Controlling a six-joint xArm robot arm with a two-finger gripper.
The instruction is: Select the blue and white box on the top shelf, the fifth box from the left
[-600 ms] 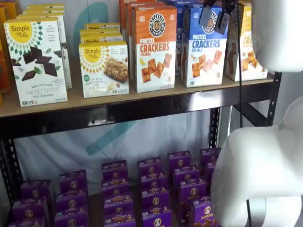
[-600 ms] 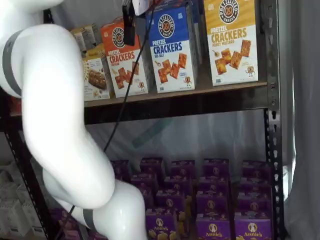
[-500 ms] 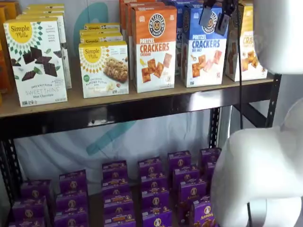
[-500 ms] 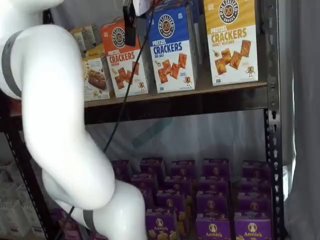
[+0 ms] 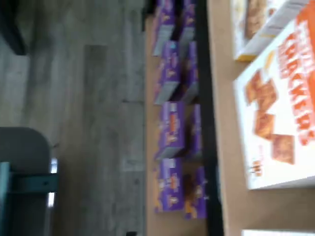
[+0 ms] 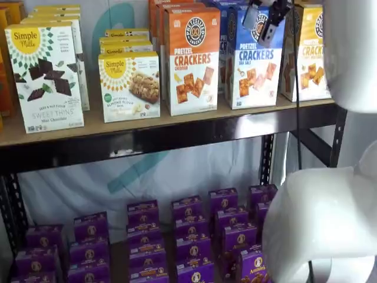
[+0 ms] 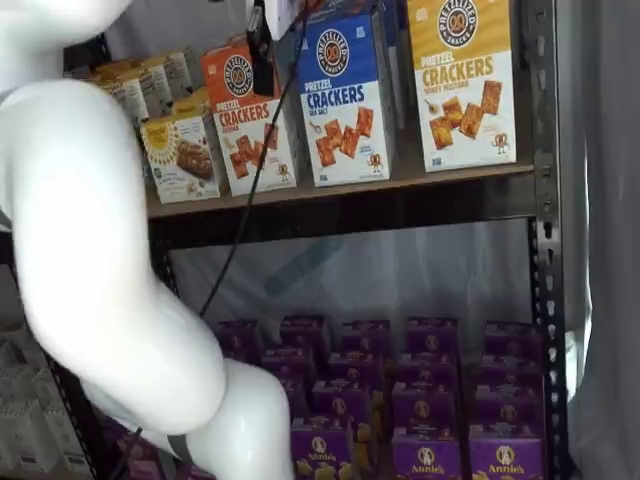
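Blue and white cardboard box (image 6: 254, 59) stands upright, upper right of frame, face outward for reach; black-fingered gripper (image 6: 263, 20) hovers before it, jaws spread (nothing held).

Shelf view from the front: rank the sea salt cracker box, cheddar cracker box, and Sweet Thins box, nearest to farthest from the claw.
1. Sea salt cracker box, right behind the claw.
2. Cheddar cracker box, next one left.
3. Sweet Thins box, far left of the top shelf.
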